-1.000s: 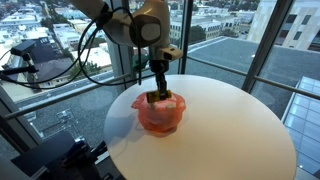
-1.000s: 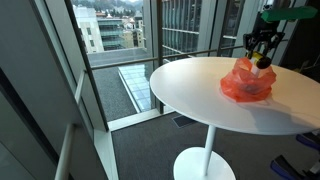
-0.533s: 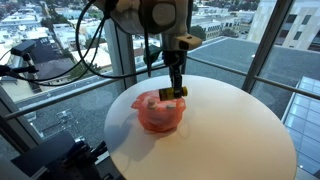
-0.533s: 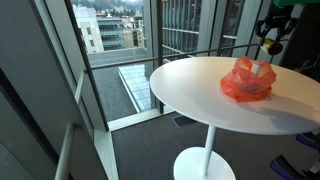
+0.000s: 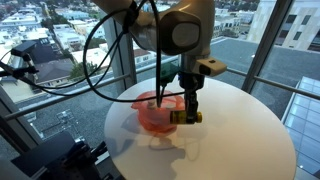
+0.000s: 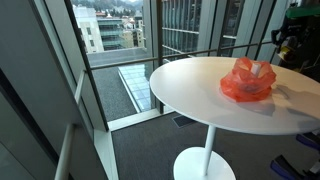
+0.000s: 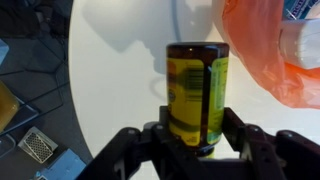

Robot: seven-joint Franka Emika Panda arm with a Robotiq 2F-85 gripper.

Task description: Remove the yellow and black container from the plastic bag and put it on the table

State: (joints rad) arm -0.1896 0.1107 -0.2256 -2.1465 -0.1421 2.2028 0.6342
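Note:
My gripper [image 5: 186, 116] is shut on the yellow and black container [image 7: 196, 90], a small round jar with a dark lid. It holds the jar over the white round table [image 5: 240, 140], just beside the orange plastic bag [image 5: 158, 113]. In the wrist view the jar sits between the two fingers [image 7: 196, 140] with the bag [image 7: 268, 50] at the upper right. In an exterior view the bag [image 6: 248, 80] lies on the table and the gripper [image 6: 288, 42] is at the far right edge, partly cut off.
The table [image 6: 200, 95] stands on a single pedestal next to tall windows and a glass railing. A second item with a white and blue label [image 7: 300, 30] shows inside the bag.
The gripper has lifted the container out of the bag and carried it sideways away from the bag.

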